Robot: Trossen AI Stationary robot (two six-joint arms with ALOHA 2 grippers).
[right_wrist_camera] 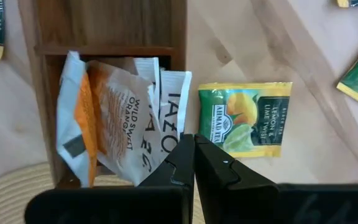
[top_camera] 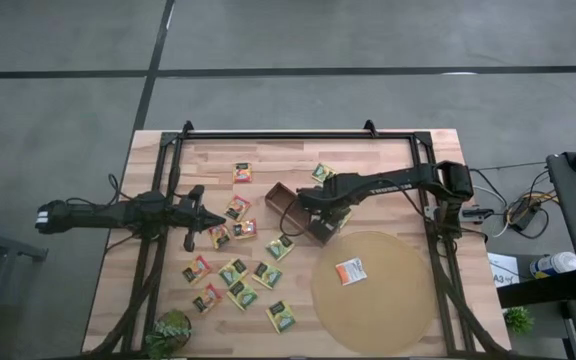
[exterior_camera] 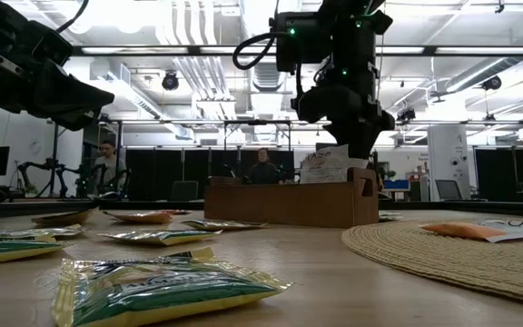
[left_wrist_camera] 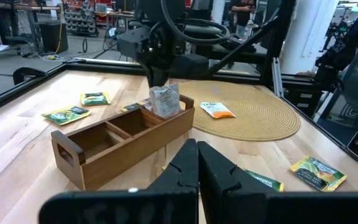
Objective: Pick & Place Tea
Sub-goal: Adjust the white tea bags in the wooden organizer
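Right gripper (right_wrist_camera: 193, 163) fingers pressed together, nothing clamped between them, hanging right over the end compartment of the brown wooden box (top_camera: 299, 213), the end nearest the round tan mat (top_camera: 373, 292). Directly under it: white-and-orange sachets (right_wrist_camera: 114, 115) standing crumpled in that compartment, print reads "wild sweet orange". Just beside the box wall, a green-yellow sachet (right_wrist_camera: 245, 118) lies flat on the table, lemon picture on it. Right wrist view alone gives the print; low view shows only a white sachet top (exterior_camera: 325, 165) poking above the box rim, left wrist view shows the other box compartments with dividers. One more white-orange sachet (top_camera: 350, 270) sits on the mat, near the gripper. Farther out, green-yellow and orange-red sachets (top_camera: 236, 270) lie scattered flat on the light wood table (top_camera: 388, 160). Left gripper (top_camera: 216, 222) is also shut and empty, raised above those sachets, well apart from the box. Small green plant (top_camera: 171, 331) at the table's near corner. Room behind: ceiling strip lights, dark railing, people seated (exterior_camera: 263, 167) far back.
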